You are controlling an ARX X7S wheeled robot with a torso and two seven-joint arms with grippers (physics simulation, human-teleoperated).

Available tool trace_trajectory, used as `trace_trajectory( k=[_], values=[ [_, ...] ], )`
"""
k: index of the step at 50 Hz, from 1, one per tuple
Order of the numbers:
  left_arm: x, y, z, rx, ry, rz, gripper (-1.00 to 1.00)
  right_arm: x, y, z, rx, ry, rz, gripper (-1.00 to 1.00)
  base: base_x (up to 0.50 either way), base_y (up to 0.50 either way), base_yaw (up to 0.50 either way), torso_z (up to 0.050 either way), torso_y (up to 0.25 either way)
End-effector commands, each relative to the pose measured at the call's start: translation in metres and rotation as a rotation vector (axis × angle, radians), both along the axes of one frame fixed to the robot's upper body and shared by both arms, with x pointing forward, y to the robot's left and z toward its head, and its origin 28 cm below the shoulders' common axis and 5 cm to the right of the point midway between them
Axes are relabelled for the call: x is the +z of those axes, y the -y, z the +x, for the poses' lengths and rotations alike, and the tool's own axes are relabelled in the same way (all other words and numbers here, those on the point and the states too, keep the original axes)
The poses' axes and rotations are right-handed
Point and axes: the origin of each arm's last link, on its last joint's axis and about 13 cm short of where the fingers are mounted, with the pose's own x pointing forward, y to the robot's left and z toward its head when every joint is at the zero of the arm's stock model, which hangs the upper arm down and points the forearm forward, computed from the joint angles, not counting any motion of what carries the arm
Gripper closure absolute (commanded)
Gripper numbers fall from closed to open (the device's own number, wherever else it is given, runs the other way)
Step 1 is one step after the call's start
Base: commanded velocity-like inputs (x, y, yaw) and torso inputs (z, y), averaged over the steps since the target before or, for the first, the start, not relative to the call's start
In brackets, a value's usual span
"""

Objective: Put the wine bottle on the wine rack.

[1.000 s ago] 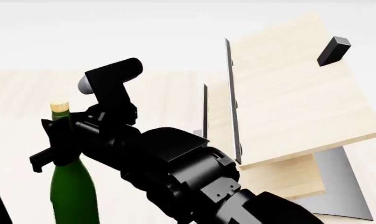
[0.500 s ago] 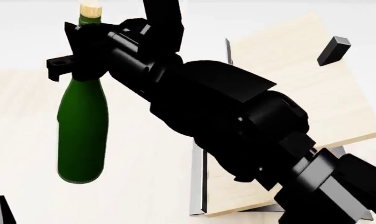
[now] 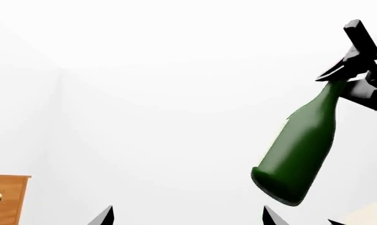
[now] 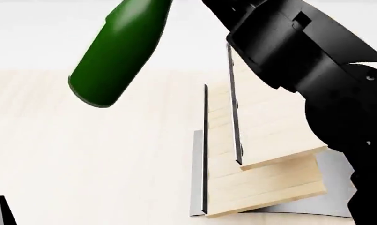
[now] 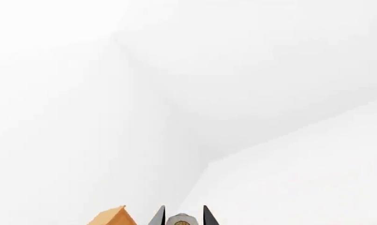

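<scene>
Right gripper point(image 3: 357, 70): clamped on the neck of the wine bottle point(image 4: 119, 47); in the right wrist view the two dark fingers point(image 5: 157, 216) flanked the tan cork top point(image 5: 179, 220).
Left gripper point(image 3: 185, 218): only two dark fingertips showed, set well apart with nothing between them, spread wide.
Wine bottle, position: in the air, clear of the table point(image 4: 82, 154), tilted with its base down and toward the robot's left; neck ran up out of the head view.
Wine bottle, label/writing: no label strip or lettering could be read; the glass looked plain dark green in both views.
Right arm point(image 4: 300, 51): black, crossed over the upper board of the wine rack point(image 4: 263, 154).
Wine rack: two slanted pale boards with thin dark edges on a grey base, on the table, right of the bottle and below it; not touching it.
Cabinet point(image 3: 6, 199): brown wood with a brass handle, at the edge of the left wrist view.
</scene>
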Motion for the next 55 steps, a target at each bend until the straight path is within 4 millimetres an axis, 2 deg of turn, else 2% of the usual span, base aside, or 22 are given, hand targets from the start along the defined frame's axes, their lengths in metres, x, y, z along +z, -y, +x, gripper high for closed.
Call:
trace_trajectory(
  k=[1, 11, 24, 29, 36, 49, 55],
  values=[
    [-0.001, 0.0, 0.0, -0.002, 0.0, -0.001, -1.0, 0.038, 0.046, -0.016, -0.094, 0.005, 0.18, 1.0, 0.0, 0.0, 0.0, 0.0, 0.0],
    [-0.001, 0.001, -0.001, -0.005, -0.001, 0.003, -1.0, 0.052, 0.085, -0.031, -0.17, 0.016, 0.231, 1.0, 0.0, 0.0, 0.0, 0.0, 0.001],
    [0.0, 0.001, 0.001, 0.0, -0.006, 0.009, -1.0, 0.058, 0.115, -0.048, -0.224, 0.002, 0.244, 1.0, 0.0, 0.0, 0.0, 0.0, 0.001],
    [-0.001, 0.001, 0.001, 0.0, -0.009, 0.013, -1.0, 0.053, 0.127, -0.048, -0.258, -0.013, 0.261, 1.0, 0.0, 0.0, 0.0, 0.0, 0.0],
    [-0.001, 0.001, 0.002, 0.001, -0.01, 0.014, -1.0, 0.046, 0.133, -0.046, -0.272, -0.033, 0.278, 1.0, 0.0, 0.0, 0.0, 0.0, 0.0],
    [-0.002, 0.002, 0.001, -0.002, -0.012, 0.017, -1.0, 0.019, 0.153, -0.037, -0.299, -0.13, 0.367, 1.0, 0.0, 0.0, 0.0, 0.0, 0.001],
    [-0.003, 0.002, 0.003, 0.001, -0.015, 0.018, -1.0, 0.009, 0.155, -0.032, -0.309, -0.165, 0.376, 1.0, 0.0, 0.0, 0.0, 0.0, 0.0]
  ],
)
